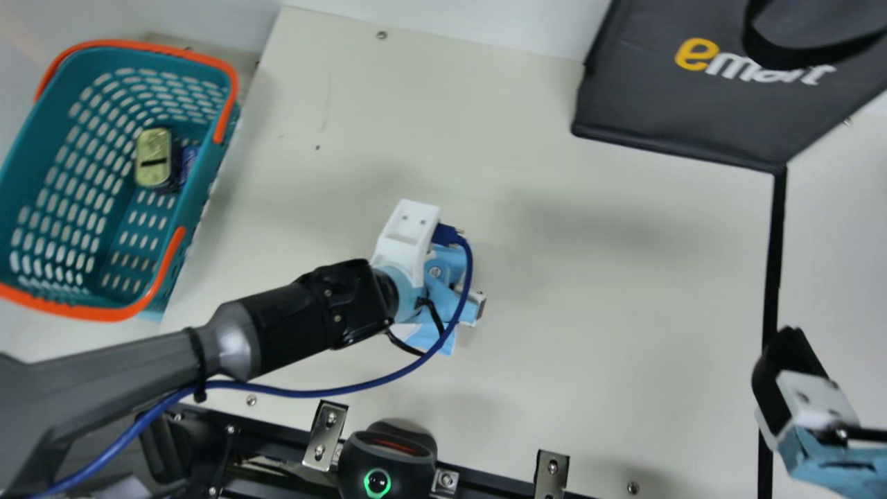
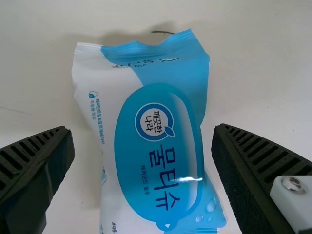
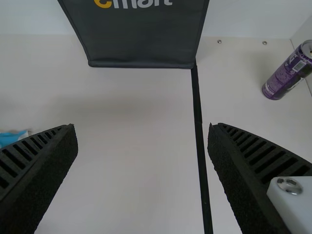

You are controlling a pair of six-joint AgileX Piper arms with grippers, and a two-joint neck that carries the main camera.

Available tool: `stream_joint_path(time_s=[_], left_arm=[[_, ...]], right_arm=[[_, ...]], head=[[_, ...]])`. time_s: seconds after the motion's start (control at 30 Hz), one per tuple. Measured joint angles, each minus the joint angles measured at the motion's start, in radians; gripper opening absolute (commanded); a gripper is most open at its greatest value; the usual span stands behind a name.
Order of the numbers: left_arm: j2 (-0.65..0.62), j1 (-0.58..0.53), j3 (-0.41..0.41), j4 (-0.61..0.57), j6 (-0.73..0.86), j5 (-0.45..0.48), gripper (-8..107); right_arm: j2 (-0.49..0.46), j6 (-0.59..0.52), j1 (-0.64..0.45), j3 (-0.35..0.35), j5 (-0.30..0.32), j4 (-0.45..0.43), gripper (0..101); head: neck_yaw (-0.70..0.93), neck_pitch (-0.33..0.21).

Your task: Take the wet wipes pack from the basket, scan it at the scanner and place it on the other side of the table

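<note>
On my feed, the teal, slotted basket (image 1: 34, 177) at the main view's left looks like smooth plastic; the dark grey, boxy bag (image 1: 658, 118), upper right, is matt. At the left wrist view's centre I see glossy, crinkled film on the blue-and-white, pillow-shaped wet wipes pack (image 2: 156, 146).

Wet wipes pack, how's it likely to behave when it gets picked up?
The wet wipes pack will probably give and sag a bit, since its wrapper looks like thin, creased film. The glossy highlight suggests a slightly slippery surface. Lying flat, it seems unlikely to roll.
</note>
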Motion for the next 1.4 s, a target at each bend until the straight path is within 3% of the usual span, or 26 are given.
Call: stream_joint_path(time_s=[0.23, 0.43, 0.93, 1.4], left_arm=[[0.006, 0.0, 0.0, -0.034, 0.023, -0.004, 90], [0.028, 0.0, 0.0, -0.042, 0.036, -0.015, 90], [0.037, -0.002, -0.033, -0.019, 0.016, -0.006, -8], [0.079, -0.047, -0.199, -0.009, -0.05, 0.066, -8]], right_arm=[[0.0, 0.0, 0.0, 0.0, 0.0, 0.0, 95], [0.0, 0.0, 0.0, 0.0, 0.0, 0.0, 95], [0.0, 0.0, 0.0, 0.0, 0.0, 0.0, 95], [0.0, 0.0, 0.0, 0.0, 0.0, 0.0, 95]], head=[[-0.153, 0.0], [-0.161, 0.0], [-0.163, 0.0], [-0.163, 0.0]])
